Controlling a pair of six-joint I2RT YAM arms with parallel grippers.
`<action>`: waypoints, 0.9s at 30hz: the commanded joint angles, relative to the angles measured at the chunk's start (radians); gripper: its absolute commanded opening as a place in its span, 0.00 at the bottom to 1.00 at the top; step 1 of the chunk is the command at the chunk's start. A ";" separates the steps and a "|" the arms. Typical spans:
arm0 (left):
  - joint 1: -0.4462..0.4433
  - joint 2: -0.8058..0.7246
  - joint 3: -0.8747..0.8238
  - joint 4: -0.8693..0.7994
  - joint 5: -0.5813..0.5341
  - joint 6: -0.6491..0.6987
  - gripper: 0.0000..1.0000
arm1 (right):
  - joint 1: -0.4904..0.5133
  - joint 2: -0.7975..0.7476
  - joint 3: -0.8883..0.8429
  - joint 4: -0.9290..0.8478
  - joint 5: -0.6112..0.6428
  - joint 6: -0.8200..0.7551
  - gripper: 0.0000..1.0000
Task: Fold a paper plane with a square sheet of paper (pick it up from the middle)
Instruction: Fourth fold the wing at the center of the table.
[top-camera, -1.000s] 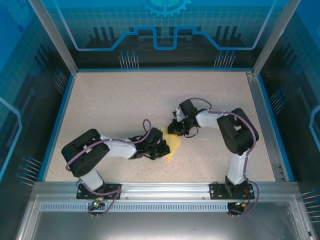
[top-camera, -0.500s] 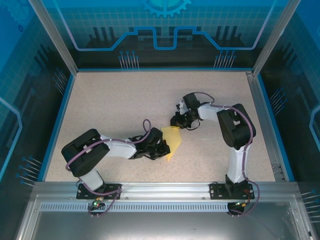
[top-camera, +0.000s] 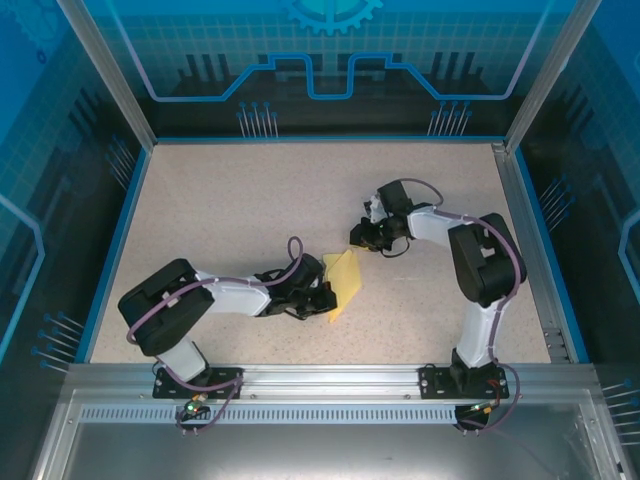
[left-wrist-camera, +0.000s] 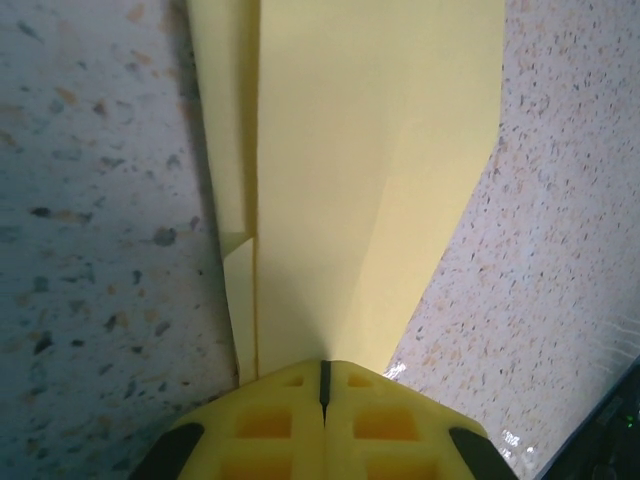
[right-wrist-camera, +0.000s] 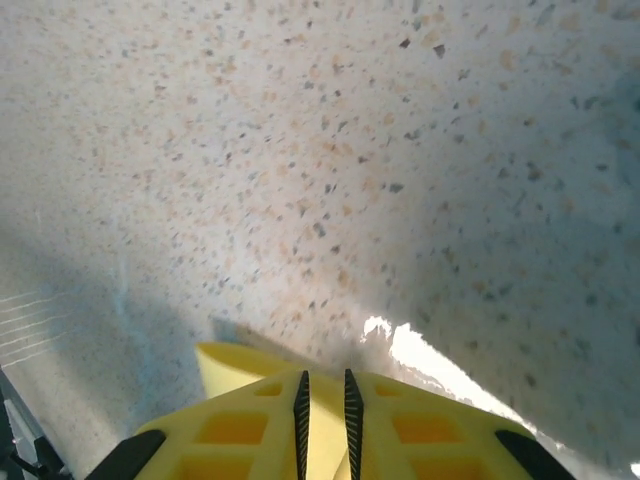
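My left claw (left-wrist-camera: 322, 368) pinches the part-folded sheet (left-wrist-camera: 370, 150), my right claw (right-wrist-camera: 324, 378) hangs slightly parted and empty: more folds remain, I'd say.

I see a speckled beige tabletop (top-camera: 220, 200) edged by a blue border (top-camera: 114, 260). An aluminium rail (top-camera: 330, 377) runs along its near side, and blue wall panels (top-camera: 330, 60) with circuit-style line graphics stand behind.
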 joint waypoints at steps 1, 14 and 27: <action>0.017 0.028 -0.053 -0.301 -0.022 0.101 0.00 | -0.009 -0.099 -0.062 0.011 0.006 0.000 0.20; 0.041 0.005 -0.057 -0.282 0.015 0.113 0.00 | 0.214 -0.198 -0.263 0.157 -0.034 0.115 0.11; 0.041 0.004 -0.061 -0.268 0.013 0.099 0.00 | 0.273 -0.079 -0.288 0.168 0.049 0.153 0.06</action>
